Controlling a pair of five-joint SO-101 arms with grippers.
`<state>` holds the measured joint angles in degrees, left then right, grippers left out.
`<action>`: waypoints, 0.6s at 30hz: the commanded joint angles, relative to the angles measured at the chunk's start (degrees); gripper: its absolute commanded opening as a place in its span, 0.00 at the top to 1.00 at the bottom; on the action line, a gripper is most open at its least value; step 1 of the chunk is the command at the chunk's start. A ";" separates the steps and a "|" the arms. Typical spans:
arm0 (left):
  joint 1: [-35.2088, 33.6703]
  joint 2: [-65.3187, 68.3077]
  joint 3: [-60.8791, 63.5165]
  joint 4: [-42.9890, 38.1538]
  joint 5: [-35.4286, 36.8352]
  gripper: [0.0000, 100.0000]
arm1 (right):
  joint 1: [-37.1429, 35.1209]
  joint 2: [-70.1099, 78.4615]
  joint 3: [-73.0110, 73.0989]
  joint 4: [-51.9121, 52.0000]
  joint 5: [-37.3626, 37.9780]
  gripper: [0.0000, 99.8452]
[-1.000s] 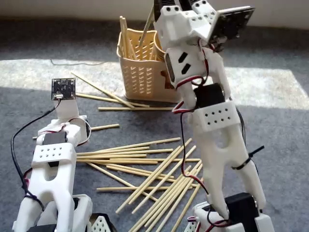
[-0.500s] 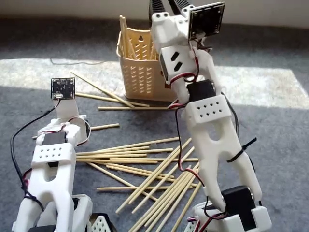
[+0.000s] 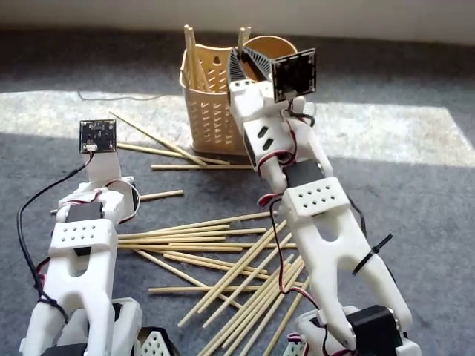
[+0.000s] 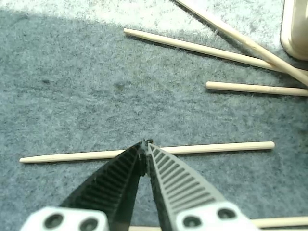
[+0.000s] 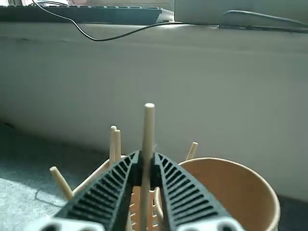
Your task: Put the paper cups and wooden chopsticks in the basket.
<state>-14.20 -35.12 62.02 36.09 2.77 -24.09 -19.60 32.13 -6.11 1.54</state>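
Note:
A cream slotted basket [image 3: 211, 111] stands on the grey carpet with a brown paper cup [image 3: 273, 47] beside it and a few chopsticks [image 3: 191, 52] inside. My right gripper [image 3: 242, 61] hovers over the basket's rim, shut on one upright wooden chopstick [image 5: 148, 125]; the cup [image 5: 236, 192] sits just beyond it. My left gripper [image 4: 146, 143] is shut and holds nothing, its tips right at a chopstick [image 4: 216, 147] lying flat on the carpet.
Several loose chopsticks [image 3: 245, 271] lie scattered on the carpet between the two arm bases, and a few more [image 3: 159, 150] lie by the basket's left foot. The basket's corner [image 4: 296, 29] is near the left gripper. A low wall runs behind the basket.
The right arm has swung down and towards the basket, carrying its chopstick from high above to just over the rim. The left arm has stayed still.

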 commanded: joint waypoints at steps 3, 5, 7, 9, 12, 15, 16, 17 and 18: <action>-0.48 -0.92 -0.22 -0.88 -0.35 0.98 | -0.57 -3.21 1.10 -1.71 0.53 0.86; -0.48 -0.92 -0.22 -0.88 -0.35 0.98 | -0.57 -3.21 1.10 -1.71 0.53 0.83; -0.48 -0.92 -0.22 -0.88 -0.35 0.98 | -0.57 -3.21 1.10 -1.71 0.70 0.83; -0.48 -0.92 -0.22 -0.88 -0.35 0.98 | -0.57 -3.30 1.10 -1.36 0.79 0.83; -0.48 -0.92 -0.22 -0.88 -0.35 0.98 | -0.22 -3.30 1.10 -1.27 0.88 0.83; -0.48 -0.92 -0.22 -0.88 -0.35 0.98 | -0.13 -5.32 1.19 -1.19 0.88 0.83; -0.48 -0.92 -0.22 -0.88 -0.35 0.98 | -0.13 -6.64 1.45 -1.19 0.88 0.83; -0.48 -0.92 -0.22 -0.88 -0.35 0.98 | -0.40 -8.13 1.54 -1.10 0.88 0.83; -0.48 -0.92 -0.22 -0.88 -0.35 0.98 | -0.48 -9.80 1.54 -0.75 0.88 0.83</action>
<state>-14.20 -35.12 62.02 36.09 2.77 -24.09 -23.74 34.07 -6.11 1.71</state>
